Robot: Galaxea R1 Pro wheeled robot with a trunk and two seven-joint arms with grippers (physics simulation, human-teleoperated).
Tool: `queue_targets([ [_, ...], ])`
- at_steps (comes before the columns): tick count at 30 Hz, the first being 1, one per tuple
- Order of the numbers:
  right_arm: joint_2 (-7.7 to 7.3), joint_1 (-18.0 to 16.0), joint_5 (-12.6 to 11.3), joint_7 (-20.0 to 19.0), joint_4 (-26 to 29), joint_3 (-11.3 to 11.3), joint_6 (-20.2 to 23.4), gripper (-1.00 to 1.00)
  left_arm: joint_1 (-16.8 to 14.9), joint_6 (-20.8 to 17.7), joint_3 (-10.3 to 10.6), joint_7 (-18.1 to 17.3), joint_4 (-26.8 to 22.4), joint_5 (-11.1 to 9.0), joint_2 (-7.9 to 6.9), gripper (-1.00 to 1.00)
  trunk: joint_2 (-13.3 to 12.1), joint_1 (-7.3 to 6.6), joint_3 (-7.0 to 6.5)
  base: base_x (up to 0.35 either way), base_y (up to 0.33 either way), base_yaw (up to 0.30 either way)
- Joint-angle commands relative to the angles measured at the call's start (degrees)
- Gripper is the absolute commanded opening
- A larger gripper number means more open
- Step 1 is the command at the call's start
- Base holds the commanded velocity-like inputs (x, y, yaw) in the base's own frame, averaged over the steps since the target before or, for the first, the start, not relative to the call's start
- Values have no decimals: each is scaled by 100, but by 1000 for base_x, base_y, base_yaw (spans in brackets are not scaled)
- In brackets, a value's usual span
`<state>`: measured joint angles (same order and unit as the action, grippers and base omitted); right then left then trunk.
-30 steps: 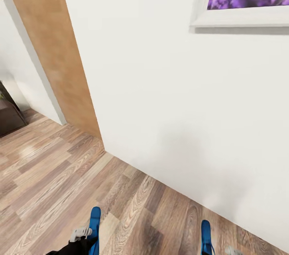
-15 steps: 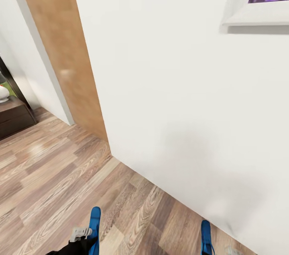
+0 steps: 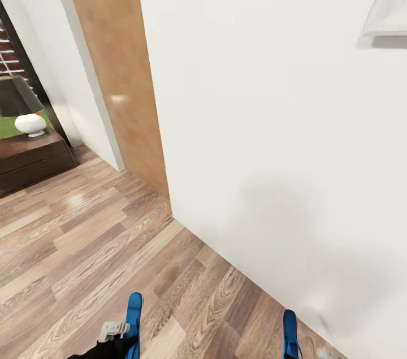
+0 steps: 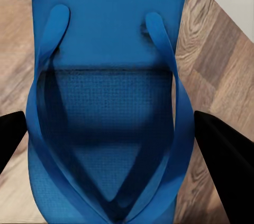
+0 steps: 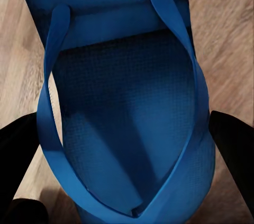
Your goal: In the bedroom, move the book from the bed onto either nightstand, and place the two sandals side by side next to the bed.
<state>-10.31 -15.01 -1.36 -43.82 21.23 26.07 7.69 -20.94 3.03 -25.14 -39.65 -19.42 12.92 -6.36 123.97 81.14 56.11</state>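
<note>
Each arm carries one blue sandal. In the head view the left sandal [image 3: 134, 322] shows at the lower left of the frame, beside the left gripper [image 3: 115, 329]; the right sandal [image 3: 289, 333] shows at the lower right, close to the white wall [image 3: 271, 121]. In each wrist view, dark fingers [image 4: 222, 152] flank the sole on both sides, and likewise on the right arm [image 5: 233, 144]. Both pairs appear to pinch a sandal held clear of the wood floor [image 3: 73, 246].

Bed and book are not in sight. A brown door [image 3: 118, 70] stands at upper centre-left; a dark nightstand [image 3: 31, 158] bearing a white rounded object [image 3: 31, 123] sits at mid left.

Assessment: this is transit with both sandals in hand. Recommended practice: keep both grips firm, keep the right sandal off the wall when turning, locate the bed first, then lower both sandals level and parallel beside it.
</note>
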Motion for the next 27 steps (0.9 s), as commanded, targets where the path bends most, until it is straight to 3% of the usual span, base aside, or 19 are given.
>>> queue_targets([
  [1, 3, -2, -17, -41, 4, 41, 62, -100, -7, 31, -44, -25, 6, 61, 3, -100, 2, -1, 5, 0, 0, 267],
  [27, 3, -2, -14, -39, 4, 43, 64, -100, -7, 31, -44, -25, 9, 62, 3, -100, 2, -1, 5, 0, 0, 267],
])
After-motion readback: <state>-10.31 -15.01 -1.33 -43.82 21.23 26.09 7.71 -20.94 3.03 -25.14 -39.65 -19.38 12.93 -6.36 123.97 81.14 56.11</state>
